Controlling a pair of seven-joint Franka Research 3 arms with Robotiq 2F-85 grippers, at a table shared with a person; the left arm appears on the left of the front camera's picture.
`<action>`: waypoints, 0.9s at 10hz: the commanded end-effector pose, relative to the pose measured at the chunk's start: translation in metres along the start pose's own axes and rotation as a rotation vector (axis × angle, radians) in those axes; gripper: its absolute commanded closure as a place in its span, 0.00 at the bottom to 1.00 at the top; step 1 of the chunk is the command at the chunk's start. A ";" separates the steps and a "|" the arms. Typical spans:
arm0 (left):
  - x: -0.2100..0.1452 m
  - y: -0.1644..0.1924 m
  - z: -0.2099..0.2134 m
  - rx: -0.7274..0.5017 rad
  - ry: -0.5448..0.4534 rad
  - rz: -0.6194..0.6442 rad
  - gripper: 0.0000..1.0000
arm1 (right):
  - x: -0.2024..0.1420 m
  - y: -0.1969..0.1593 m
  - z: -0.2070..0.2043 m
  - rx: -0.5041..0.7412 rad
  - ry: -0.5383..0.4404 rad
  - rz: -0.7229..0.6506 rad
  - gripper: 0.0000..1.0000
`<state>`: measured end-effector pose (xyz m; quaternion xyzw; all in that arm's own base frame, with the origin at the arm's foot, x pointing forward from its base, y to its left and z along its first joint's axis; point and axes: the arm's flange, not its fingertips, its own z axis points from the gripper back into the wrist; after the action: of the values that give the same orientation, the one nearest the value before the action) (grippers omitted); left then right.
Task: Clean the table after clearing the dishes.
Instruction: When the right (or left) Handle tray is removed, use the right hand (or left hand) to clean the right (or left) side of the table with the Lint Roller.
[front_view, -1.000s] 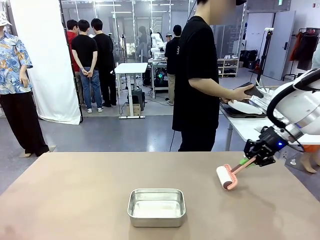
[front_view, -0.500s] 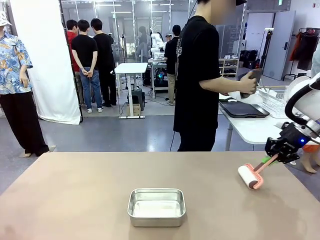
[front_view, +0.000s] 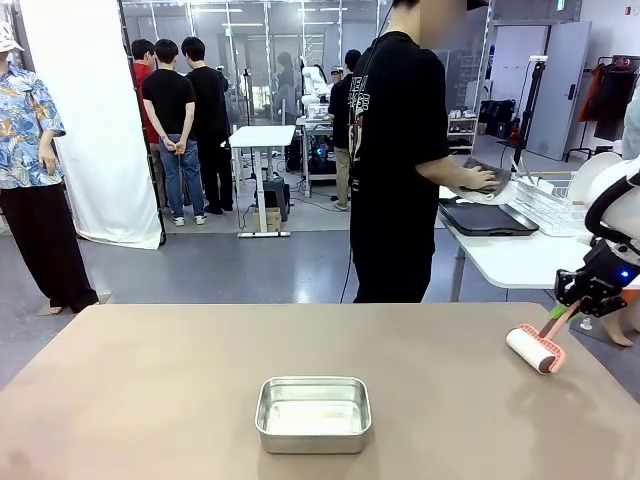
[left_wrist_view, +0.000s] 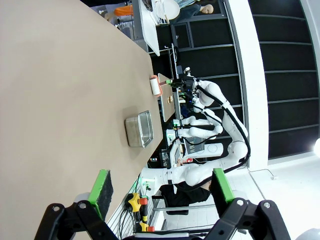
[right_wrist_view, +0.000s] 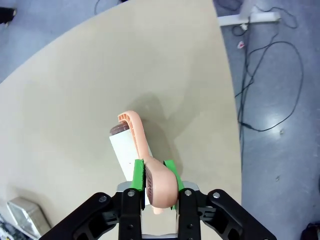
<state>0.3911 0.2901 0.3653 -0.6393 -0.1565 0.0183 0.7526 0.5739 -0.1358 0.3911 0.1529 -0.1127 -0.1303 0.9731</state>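
One lint roller (front_view: 534, 349) is over and one steel pan (front_view: 314, 413) is on the taupe tabletop (front_view: 150, 390), which carries none of the dishes. The pan is rectangular, shiny and empty, and it stands near the tabletop's near edge, about midway between its left and right sides. The roller, with a white drum in a salmon-pink frame, is at the tabletop's right edge, well apart from the pan. Its drum is held a little above the surface, and the pink handle rises up and to the right into the right claw (front_view: 563, 312). The right claw is clamped narrow on that handle, with a green pad on each side of it; the right wrist view shows the same grip (right_wrist_view: 154, 176), the drum (right_wrist_view: 123, 147) pointing away from the fingers over the tabletop close to its corner.

One left claw (left_wrist_view: 162, 189) stands wide apart with nothing between its two green pads (left_wrist_view: 102, 186), off beyond the tabletop's edge.

One person in a black T-shirt (front_view: 398, 160) stands at the far side, turned toward a smaller white table (front_view: 500, 255) on the right, with a hand (front_view: 480, 178) over a dark tray (front_view: 485, 218) lying there. A white plate edge seems to show under the hand, though it is hard to make out; a wire rack (front_view: 548, 205) stands just beside the tray.
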 end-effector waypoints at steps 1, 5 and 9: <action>-0.003 -0.001 0.001 -0.001 -0.006 0.001 0.00 | -0.010 -0.011 -0.038 -0.207 -0.054 -0.035 0.79; -0.003 -0.001 0.001 -0.001 -0.006 0.001 0.00 | -0.023 0.015 -0.008 -0.193 -0.055 -0.020 0.79; -0.003 -0.001 0.001 -0.001 -0.006 0.001 0.00 | -0.036 0.062 0.074 -0.125 -0.163 0.049 0.79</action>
<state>0.3912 0.2901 0.3653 -0.6394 -0.1565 0.0183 0.7526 0.5487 -0.1038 0.4516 0.0840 -0.1693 -0.1246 0.9741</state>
